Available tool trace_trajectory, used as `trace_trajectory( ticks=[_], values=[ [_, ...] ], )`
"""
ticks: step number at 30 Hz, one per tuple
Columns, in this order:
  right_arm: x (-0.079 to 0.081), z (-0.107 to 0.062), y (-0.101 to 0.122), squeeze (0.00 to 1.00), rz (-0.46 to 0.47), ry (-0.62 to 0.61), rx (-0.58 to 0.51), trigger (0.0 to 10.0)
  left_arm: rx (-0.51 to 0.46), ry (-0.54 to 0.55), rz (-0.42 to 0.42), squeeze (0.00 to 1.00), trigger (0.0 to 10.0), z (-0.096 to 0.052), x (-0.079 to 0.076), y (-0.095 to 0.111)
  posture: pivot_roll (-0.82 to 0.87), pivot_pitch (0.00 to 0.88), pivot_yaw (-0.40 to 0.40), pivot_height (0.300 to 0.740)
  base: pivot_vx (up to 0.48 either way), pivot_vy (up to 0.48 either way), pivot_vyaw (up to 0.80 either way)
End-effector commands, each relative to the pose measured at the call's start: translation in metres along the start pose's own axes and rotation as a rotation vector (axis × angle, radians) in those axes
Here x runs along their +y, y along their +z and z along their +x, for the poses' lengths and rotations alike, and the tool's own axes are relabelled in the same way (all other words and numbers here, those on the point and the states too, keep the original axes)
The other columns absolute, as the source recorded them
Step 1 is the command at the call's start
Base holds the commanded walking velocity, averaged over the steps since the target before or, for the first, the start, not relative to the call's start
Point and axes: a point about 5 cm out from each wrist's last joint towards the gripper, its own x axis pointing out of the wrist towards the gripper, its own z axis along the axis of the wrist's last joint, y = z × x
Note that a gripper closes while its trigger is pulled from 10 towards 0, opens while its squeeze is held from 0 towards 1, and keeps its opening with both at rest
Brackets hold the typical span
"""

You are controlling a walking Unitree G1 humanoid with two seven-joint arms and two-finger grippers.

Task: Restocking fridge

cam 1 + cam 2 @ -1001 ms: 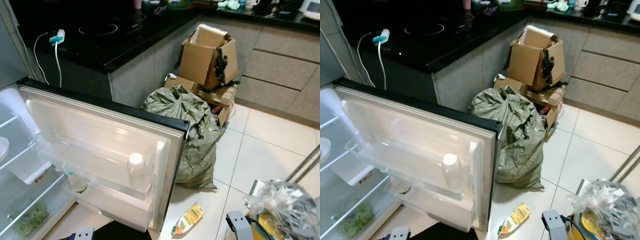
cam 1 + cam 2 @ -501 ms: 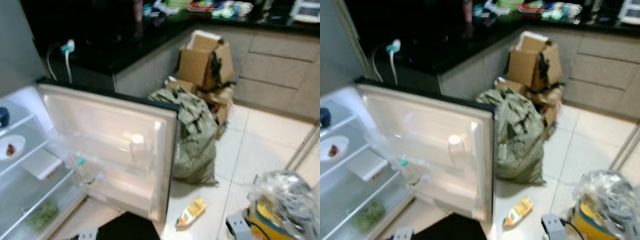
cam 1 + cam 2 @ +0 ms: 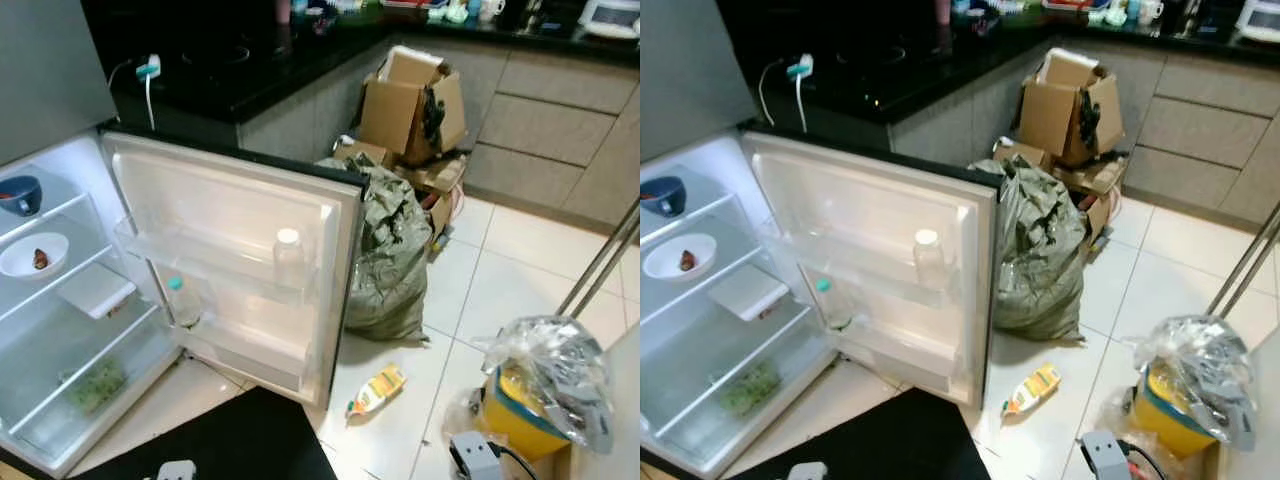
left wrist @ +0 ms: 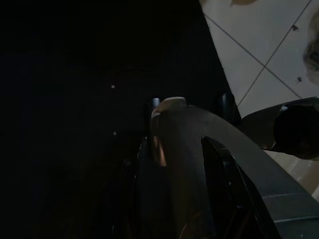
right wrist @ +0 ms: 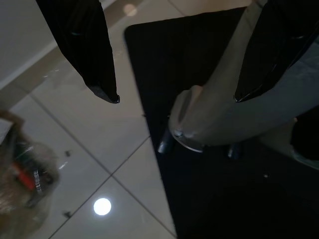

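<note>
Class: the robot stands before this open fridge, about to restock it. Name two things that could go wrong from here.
1. The yellow-and-green carton lying on the white floor tiles could be stepped on or kicked.
2. The open white fridge door nearly meets the stuffed grey-green sack, so opening it wider may push against the sack.

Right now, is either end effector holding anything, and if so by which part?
The right end effector is open and holds nothing; floor tile, the black mat and a large grey rounded part lie below it. The left wrist view is too dark to tell.
</note>
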Motion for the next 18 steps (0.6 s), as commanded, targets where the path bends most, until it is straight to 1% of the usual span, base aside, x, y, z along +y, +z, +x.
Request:
trace_trajectory(
  ticks=[1, 2, 12, 15, 16, 17, 18],
  values=[
    [-0.003, -0.001, 0.002, 0.0, -0.03, 0.003, -0.008, 10.0, 0.073, -0.001, 0.003, 0.0, 10.0, -0.002, -0.003, -0.017, -0.06, 0.091, -0.035, 0.74, 0.0, -0.442, 0.46],
    [-0.004, -0.002, 0.003, 0.0, -0.052, 0.001, -0.009, 10.0, 0.07, 0.003, -0.003, 0.0, 10.0, -0.002, -0.003, -0.017, -0.06, 0.091, -0.035, 0.74, 0.0, 0.0, 0.77],
    [-0.004, -0.001, 0.012, 0.0, -0.073, 0.016, -0.04, 10.0, 0.062, 0.006, -0.015, 0.0, 10.0, -0.002, -0.004, -0.017, -0.06, 0.091, -0.036, 0.74, 0.0, 0.0, 0.77],
    [-0.003, -0.001, 0.015, 0.0, -0.095, 0.021, -0.045, 10.0, 0.062, 0.006, -0.013, 0.0, 10.0, -0.002, -0.004, -0.016, -0.06, 0.091, -0.036, 0.74, 0.0, 0.0, 0.76],
    [-0.004, -0.001, 0.017, 0.0, -0.098, 0.018, -0.053, 10.0, 0.062, 0.007, -0.012, 0.0, 10.0, -0.002, -0.004, -0.016, -0.06, 0.092, -0.034, 0.74, 0.0, 0.0, 0.76],
    [-0.007, -0.002, 0.023, 0.0, -0.088, -0.015, -0.082, 10.0, 0.061, 0.008, -0.012, 0.0, 10.0, -0.001, -0.003, -0.016, -0.06, 0.091, -0.033, 0.74, 0.0, 0.0, 0.76],
    [-0.007, -0.002, 0.023, 0.0, -0.088, -0.015, -0.082, 10.0, 0.061, 0.008, -0.012, 0.0, 10.0, -0.001, -0.003, -0.016, -0.06, 0.091, -0.033, 0.74, 0.0, 0.0, 0.76]
  ],
)
